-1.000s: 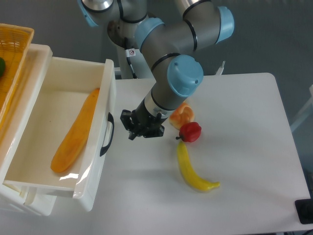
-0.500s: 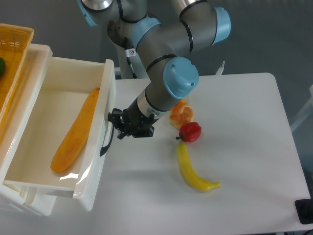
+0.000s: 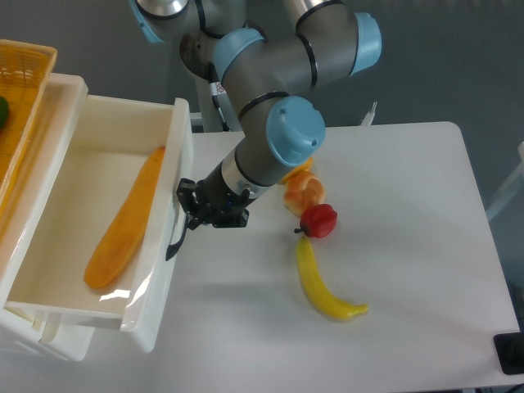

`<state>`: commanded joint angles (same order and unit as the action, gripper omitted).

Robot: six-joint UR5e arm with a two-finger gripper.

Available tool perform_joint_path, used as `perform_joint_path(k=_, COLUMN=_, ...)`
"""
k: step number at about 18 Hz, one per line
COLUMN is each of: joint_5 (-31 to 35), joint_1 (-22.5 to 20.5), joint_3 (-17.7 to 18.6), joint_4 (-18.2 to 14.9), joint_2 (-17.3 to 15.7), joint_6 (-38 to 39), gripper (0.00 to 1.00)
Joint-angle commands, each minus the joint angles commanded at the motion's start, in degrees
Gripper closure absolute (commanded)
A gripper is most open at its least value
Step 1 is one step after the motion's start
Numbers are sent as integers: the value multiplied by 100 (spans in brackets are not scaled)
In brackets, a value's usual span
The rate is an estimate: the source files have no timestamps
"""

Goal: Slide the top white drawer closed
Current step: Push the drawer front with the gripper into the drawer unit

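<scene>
Against the handle (image 3: 176, 231) of the wide-open drawer (image 3: 98, 221) I see my gripper (image 3: 199, 214), jaws' state unclear. I worry an off-centre push could skew the drawer and jam it.

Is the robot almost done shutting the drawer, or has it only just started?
Only just started. The top white drawer is wide open, with a long orange vegetable showing inside. The gripper is right at the black handle on its front, so the push looks about to begin. The whole slide shut is left to do.
</scene>
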<state>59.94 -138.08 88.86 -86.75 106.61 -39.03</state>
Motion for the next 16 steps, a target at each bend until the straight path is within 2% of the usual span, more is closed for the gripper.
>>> perform_joint_path(k=8, joint_5=-123, joint_1=184, joint_3=0, joint_4=9, joint_2=-88, joint_6=115, gripper=100)
perform_joint_path(k=16, joint_5=-228, joint_1=589, joint_3=0, joint_4=79, joint_2=-71, joint_6=352, gripper=100)
